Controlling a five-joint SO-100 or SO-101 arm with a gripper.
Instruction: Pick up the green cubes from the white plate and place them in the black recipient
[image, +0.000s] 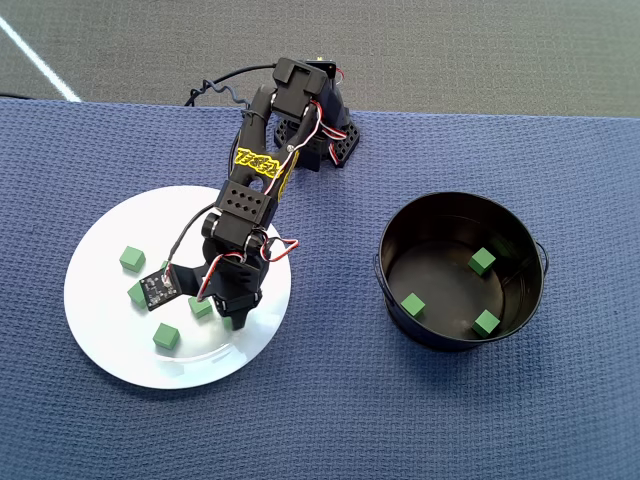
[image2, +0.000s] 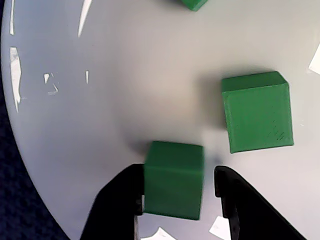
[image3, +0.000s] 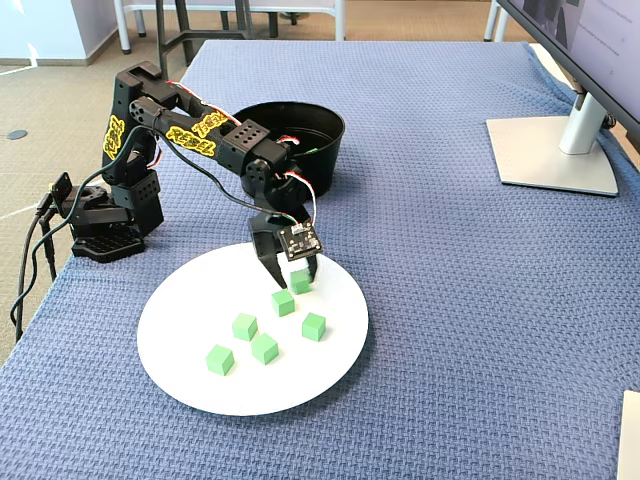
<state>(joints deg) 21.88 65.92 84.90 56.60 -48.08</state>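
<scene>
Presently, going left to right in the overhead view, the plate (image: 100, 330) sits on the blue-covered desk (image: 320, 420) with the arm (image: 255, 175) reaching over it from the far edge. Loose cubes (image: 132, 259) lie spread on the plate, well apart from each other, which leaves room for the fingers to straddle one at a time. The gripper (image: 232, 318) is down near the plate's right side.

The wrist view shows why: the gripper (image2: 177, 200) stands with its jaws apart, one either side of a single cube (image2: 174, 179). The left finger appears to touch the cube; a narrow gap remains on the right. It is not clamped. A neighbouring cube (image2: 257, 111) lies clear of the fingers to the right. The fixed view agrees, the cube (image3: 300, 282) sitting between the fingertips on the plate's far edge.

Farther right overhead, the pot (image: 535, 300) stands well apart from the plate and holds three cubes (image: 482, 262) on its floor. Judgement: the step in hand is closing on this cube; five appear to remain on the plate.
</scene>
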